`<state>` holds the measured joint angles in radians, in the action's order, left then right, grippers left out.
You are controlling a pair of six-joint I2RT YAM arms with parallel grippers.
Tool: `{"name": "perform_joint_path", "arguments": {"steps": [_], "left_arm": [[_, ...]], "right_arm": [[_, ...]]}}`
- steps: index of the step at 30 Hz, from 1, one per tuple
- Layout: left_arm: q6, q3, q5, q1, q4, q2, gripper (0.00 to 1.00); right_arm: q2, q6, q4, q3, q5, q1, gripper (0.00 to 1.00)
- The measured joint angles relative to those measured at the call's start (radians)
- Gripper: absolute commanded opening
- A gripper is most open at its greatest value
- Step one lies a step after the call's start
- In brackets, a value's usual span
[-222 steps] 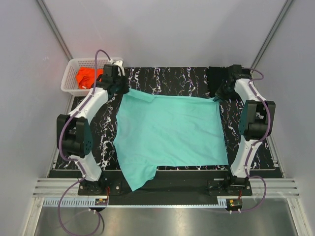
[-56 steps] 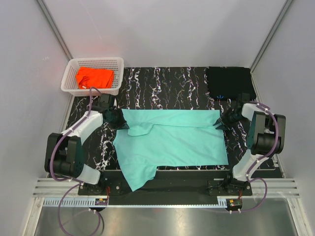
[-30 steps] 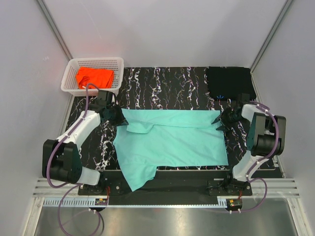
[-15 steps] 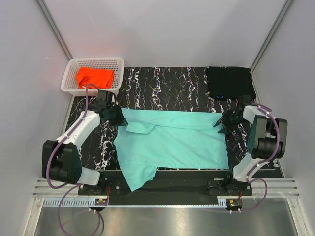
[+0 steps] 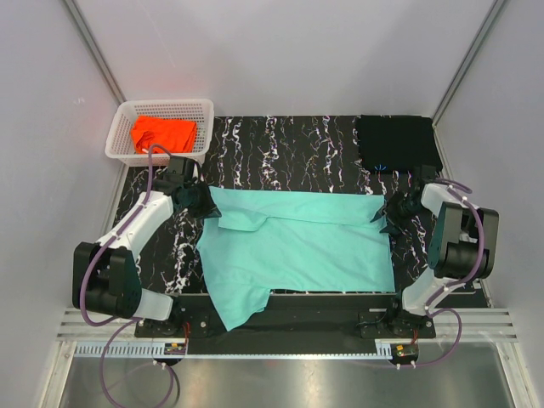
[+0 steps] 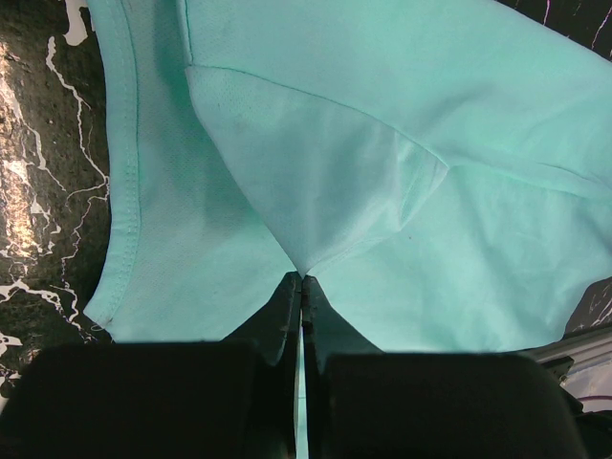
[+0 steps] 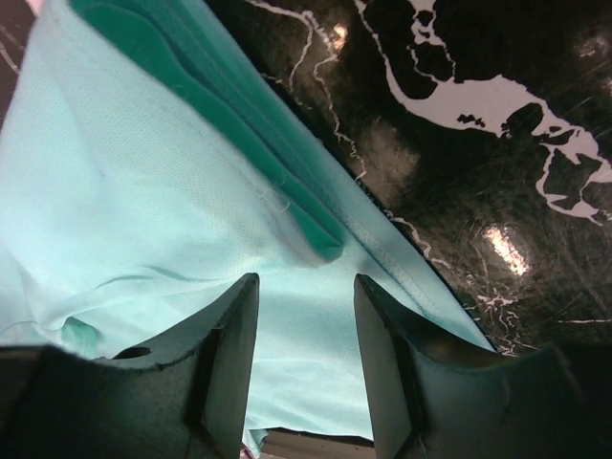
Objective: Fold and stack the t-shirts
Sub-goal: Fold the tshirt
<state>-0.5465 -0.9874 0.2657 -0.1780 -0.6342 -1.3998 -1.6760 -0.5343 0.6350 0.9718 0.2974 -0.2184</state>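
Now: mint shirt (image 5: 297,246) lies spread on the bench (image 5: 289,140), far edge doubled over toward me. My left hand (image 6: 302,283) is pinched on that fold; right hand (image 7: 304,292) fingers apart over the shirt's right corner.

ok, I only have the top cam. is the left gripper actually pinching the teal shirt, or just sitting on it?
Observer: Pinching. In the left wrist view the left gripper is shut on a peak of the mint-teal shirt, and cloth runs down between its fingers.
Operator: and the right one?
Observer: The right gripper is open. Its fingers stand apart over the shirt's edge and clamp nothing.
Operator: is that edge flat?
Observer: It is doubled. The right wrist view shows one layer folded over another, with the hem lying along the bare tabletop.
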Motion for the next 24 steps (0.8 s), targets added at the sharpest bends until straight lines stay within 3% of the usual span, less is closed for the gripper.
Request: {"name": "perform_joint_path", "arguments": {"steps": [9,11,14,24], "left_arm": [[0.000,0.000,0.000,0.000,0.000,0.000,0.00],[0.000,0.000,0.000,0.000,0.000,0.000,0.00],[0.000,0.000,0.000,0.000,0.000,0.000,0.00],[0.000,0.000,0.000,0.000,0.000,0.000,0.00]], "right_arm": [[-0.078,0.006,-0.003,0.040,0.000,-0.005,0.33],[-0.084,0.005,-0.008,0.046,0.000,-0.005,0.36],[-0.085,0.001,-0.010,0.051,0.005,-0.005,0.48],[-0.081,-0.001,-0.007,0.055,0.008,-0.005,0.47]]}}
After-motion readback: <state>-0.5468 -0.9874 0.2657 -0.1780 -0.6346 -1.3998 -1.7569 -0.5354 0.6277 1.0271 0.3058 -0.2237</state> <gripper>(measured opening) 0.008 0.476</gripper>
